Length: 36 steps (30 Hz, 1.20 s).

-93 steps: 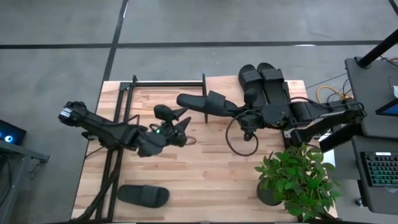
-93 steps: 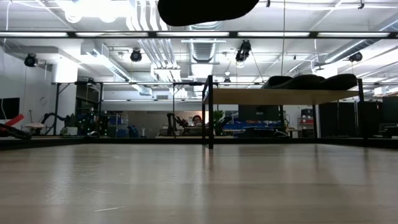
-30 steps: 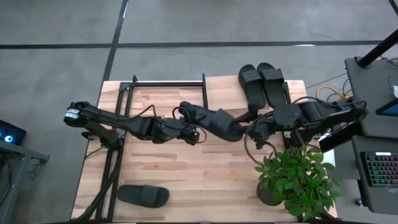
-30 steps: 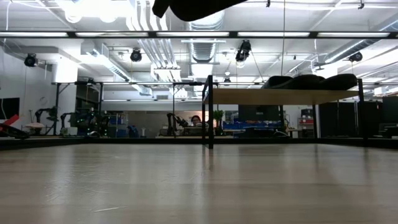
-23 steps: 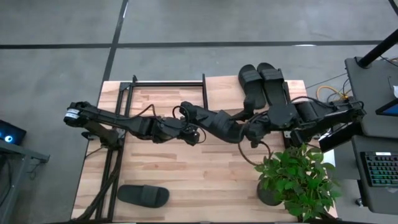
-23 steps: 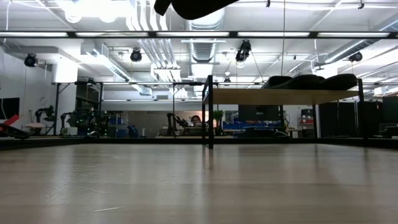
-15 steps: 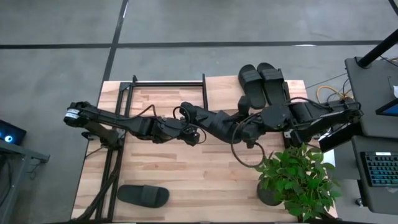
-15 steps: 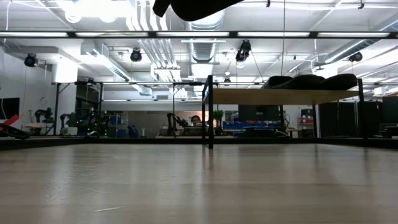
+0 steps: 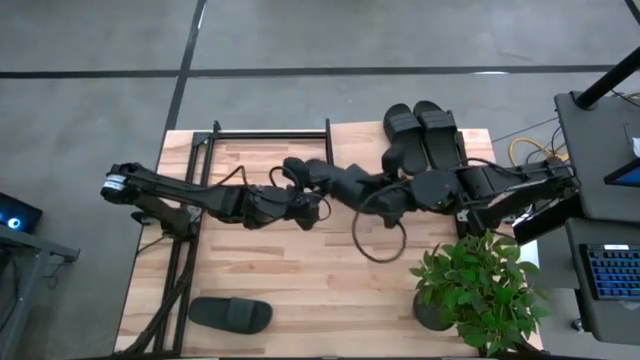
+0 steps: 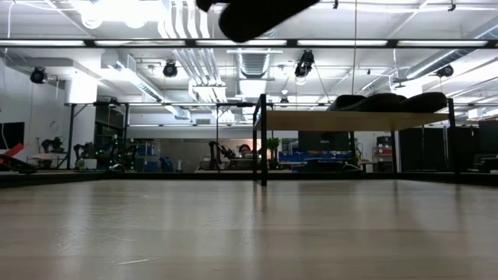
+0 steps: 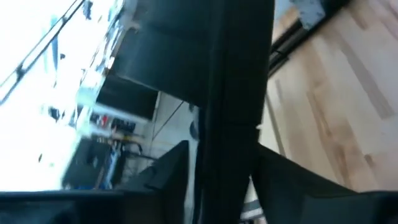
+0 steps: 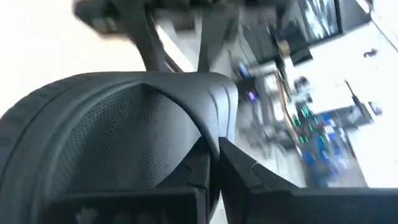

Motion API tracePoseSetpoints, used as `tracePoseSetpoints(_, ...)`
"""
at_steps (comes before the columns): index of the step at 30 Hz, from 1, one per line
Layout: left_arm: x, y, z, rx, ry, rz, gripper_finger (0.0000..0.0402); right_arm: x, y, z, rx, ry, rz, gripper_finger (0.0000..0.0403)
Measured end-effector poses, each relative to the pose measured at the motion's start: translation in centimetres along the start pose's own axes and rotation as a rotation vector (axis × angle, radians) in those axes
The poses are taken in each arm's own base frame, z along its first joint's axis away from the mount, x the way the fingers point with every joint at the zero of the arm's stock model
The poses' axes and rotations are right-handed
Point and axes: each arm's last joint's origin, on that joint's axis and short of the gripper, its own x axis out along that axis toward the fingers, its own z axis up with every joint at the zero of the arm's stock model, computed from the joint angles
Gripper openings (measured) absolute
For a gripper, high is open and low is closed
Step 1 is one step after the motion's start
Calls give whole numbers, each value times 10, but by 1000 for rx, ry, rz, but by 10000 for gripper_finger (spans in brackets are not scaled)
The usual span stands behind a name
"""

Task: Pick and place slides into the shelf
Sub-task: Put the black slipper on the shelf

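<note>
A black slide (image 9: 335, 178) hangs high over the table's middle between my two arms; it also shows at the top of the low view (image 10: 257, 12). My right gripper (image 9: 378, 198) is shut on its right end. My left gripper (image 9: 308, 203) is at its left end, open, its fingers (image 11: 165, 177) on either side of the slide's dark edge (image 11: 233, 93). Two more slides (image 9: 420, 135) lie flat on the shelf's plank top (image 9: 355, 145) at the far right. Another slide (image 9: 230, 315) lies on its sole near the table's near left corner. My left gripper: I cannot tell whether a finger touches the slide's edge; on one side a gap shows. My right gripper pinches a thin edge of the slide (image 12: 208, 140) between its two fingers, beside the dotted face. The fingers come nearly level from the table's right. The slide hangs clear of the table.
A potted plant (image 9: 475, 285) stands at the near right corner. A cable loop (image 9: 375, 235) hangs under my right arm. A black metal frame (image 9: 265, 130) runs along the far left edge, and black rails (image 9: 180, 270) along the left side.
My right gripper has stayed on the slide's right end. The slide has stayed aloft but has turned: in the low view its flat outline has become thicker and more tilted. My left arm has moved toward the table's right, to the slide's left end.
</note>
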Motion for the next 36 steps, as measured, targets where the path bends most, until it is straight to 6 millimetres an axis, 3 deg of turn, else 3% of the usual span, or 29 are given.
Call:
tracePoseSetpoints(5, -14, 8, -11, -99, 73, -24, 200, 1, -6, -6, 43, 93, -86, 10)
tracePoseSetpoints(9, -29, 15, -23, -198, 125, -62, 219, 7, -8, -15, 56, 192, -156, 9)
tracePoseSetpoints(20, -61, 23, -51, -418, 144, -62, 223, 45, -3, -55, 89, 433, -219, 9)
tracePoseSetpoints(36, -65, 15, -62, -445, 135, -56, 224, 76, 31, -114, 43, 704, -198, 9)
